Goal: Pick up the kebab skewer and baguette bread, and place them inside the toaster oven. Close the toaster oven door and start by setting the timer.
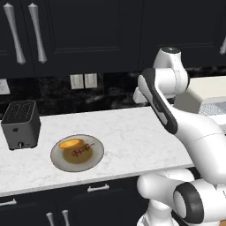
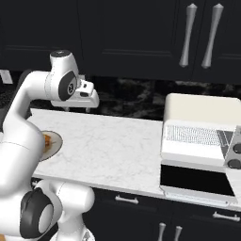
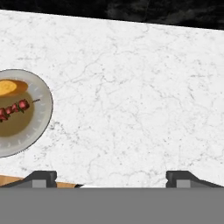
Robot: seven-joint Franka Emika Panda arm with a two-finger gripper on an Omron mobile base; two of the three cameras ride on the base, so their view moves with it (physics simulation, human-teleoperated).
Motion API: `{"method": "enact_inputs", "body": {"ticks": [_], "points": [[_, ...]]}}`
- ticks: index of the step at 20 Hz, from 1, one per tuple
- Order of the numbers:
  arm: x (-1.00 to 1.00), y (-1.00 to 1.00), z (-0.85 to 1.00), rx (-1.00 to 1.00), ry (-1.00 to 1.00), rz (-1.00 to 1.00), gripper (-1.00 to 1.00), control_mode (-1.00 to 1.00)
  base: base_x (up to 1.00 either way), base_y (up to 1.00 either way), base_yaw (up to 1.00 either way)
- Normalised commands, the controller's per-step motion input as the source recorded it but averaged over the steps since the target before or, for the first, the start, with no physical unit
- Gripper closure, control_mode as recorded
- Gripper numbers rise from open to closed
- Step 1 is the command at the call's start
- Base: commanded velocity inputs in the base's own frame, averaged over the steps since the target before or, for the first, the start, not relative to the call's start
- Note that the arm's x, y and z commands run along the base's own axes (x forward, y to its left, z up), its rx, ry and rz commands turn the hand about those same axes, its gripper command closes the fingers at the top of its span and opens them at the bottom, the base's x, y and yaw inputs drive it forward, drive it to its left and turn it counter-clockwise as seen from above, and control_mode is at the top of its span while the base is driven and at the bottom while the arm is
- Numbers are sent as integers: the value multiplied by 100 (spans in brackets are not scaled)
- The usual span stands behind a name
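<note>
Gripper (image 3: pixel 111 177) fingers spread wide, holding nothing, hovering over bare counter (image 1: pixel 132 128). Kebab skewer (image 1: pixel 82 152) and baguette bread (image 1: pixel 70 144) on plate (image 1: pixel 95 159) (slot toaster (image 1: pixel 20 124) beside it). Toaster oven (image 2: pixel 200 129) door (image 2: pixel 196 181) down.

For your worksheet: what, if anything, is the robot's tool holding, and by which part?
Nothing. The tool is open over bare counter; the kebab skewer and baguette bread lie on the plate.

Kitchen, marble counter (image 1: pixel 132 128), dark cabinets (image 1: pixel 88 26)
</note>
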Motion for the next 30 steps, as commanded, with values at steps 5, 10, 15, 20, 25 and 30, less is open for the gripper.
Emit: {"method": "enact_inputs", "body": {"ticks": [5, 10, 15, 20, 25, 30], "points": [[0, 0, 0, 0, 0, 0, -100, 100, 0, -45, 0], [0, 0, 0, 0, 0, 0, -100, 100, 2, -40, 0], [0, 0, 0, 0, 0, 0, -100, 100, 3, -36, 0], [0, 0, 0, 0, 0, 0, -100, 100, 1, -10, 0], [0, 0, 0, 0, 0, 0, -100, 100, 0, 0, 0], [0, 0, 0, 0, 0, 0, -100, 100, 0, 0, 0]]}}
